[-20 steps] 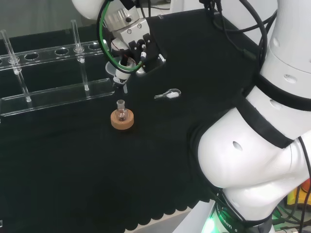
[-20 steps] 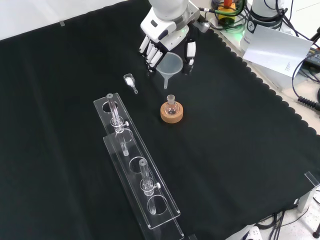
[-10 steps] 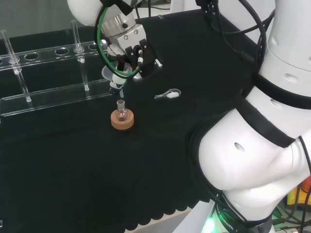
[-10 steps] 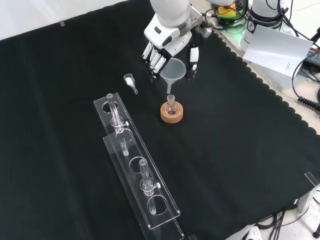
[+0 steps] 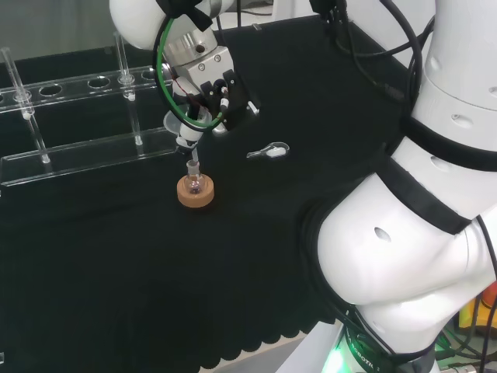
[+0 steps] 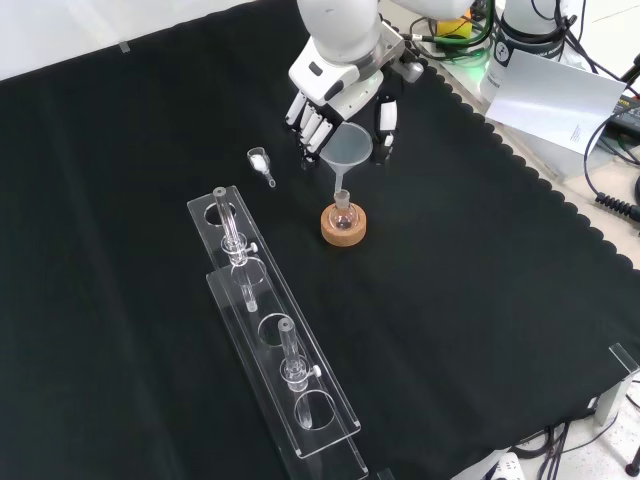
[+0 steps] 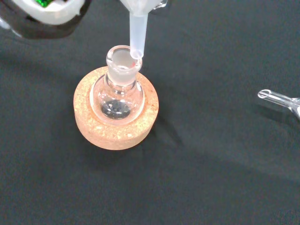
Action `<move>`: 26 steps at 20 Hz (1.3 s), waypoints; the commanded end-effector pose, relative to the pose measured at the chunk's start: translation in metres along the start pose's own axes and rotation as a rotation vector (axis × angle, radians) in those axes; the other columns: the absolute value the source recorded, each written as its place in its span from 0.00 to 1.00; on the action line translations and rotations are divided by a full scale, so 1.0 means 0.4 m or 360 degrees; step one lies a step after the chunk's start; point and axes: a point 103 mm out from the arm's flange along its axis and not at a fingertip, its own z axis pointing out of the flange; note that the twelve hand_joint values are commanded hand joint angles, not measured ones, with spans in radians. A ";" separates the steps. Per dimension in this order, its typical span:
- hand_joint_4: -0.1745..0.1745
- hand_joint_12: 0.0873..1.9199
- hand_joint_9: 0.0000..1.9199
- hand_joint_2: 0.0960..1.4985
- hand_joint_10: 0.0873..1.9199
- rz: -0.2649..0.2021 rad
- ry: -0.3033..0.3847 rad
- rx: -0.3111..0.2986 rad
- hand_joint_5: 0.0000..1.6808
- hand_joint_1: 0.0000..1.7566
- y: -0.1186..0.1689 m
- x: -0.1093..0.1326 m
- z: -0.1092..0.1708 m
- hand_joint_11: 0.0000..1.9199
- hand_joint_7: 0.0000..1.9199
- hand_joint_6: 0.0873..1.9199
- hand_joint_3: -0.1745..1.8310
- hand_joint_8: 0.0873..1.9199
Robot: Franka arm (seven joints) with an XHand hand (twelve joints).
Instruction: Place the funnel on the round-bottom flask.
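A small clear round-bottom flask (image 6: pixel 343 211) stands upright in a cork ring (image 6: pixel 343 226) mid-cloth. The hand (image 6: pixel 340 90) is shut on a translucent funnel (image 6: pixel 346 148), fingers on one side of the cone and thumb on the other. The funnel hangs upright just above the flask. In the wrist view the funnel's stem (image 7: pixel 137 33) has its tip at the rim of the flask's neck (image 7: pixel 123 61), slightly off centre. In the head view the hand (image 5: pixel 210 85) holds the funnel (image 5: pixel 180 127) over the flask (image 5: pixel 194 179).
A small clear scoop with white powder (image 6: pixel 260 163) lies left of the flask in the front view. A clear plastic rack (image 6: pixel 270 330) holding test tubes stands nearer the front camera. The arm's white links (image 5: pixel 419 233) fill the head view's right.
The hand has carried the funnel toward the flask and lowered it; the stem tip now reaches the flask's mouth. The flask and cork ring have stayed put.
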 end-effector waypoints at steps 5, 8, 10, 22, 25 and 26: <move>0.42 0.62 0.45 0.43 0.23 -0.0011 0.0013 0.0011 0.33 0.47 0.006 -0.003 0.014 0.28 0.31 0.37 0.34 0.34; 0.42 0.62 0.45 0.43 0.23 -0.0014 -0.0003 0.0012 0.33 0.47 0.007 -0.004 0.013 0.28 0.31 0.37 0.34 0.34; 0.42 0.62 0.45 0.43 0.23 -0.0015 -0.0010 0.0013 0.33 0.47 0.009 -0.002 0.011 0.28 0.31 0.37 0.34 0.34; 0.41 0.62 0.45 0.43 0.23 -0.0022 -0.0018 0.0014 0.33 0.47 0.008 0.009 0.002 0.29 0.31 0.38 0.34 0.34; 0.41 0.62 0.45 0.43 0.23 -0.0025 -0.0019 0.0022 0.33 0.47 0.006 0.015 0.004 0.29 0.31 0.38 0.34 0.34; 0.41 0.62 0.45 0.43 0.23 -0.0026 -0.0017 0.0023 0.33 0.47 0.005 0.016 0.005 0.29 0.31 0.38 0.34 0.34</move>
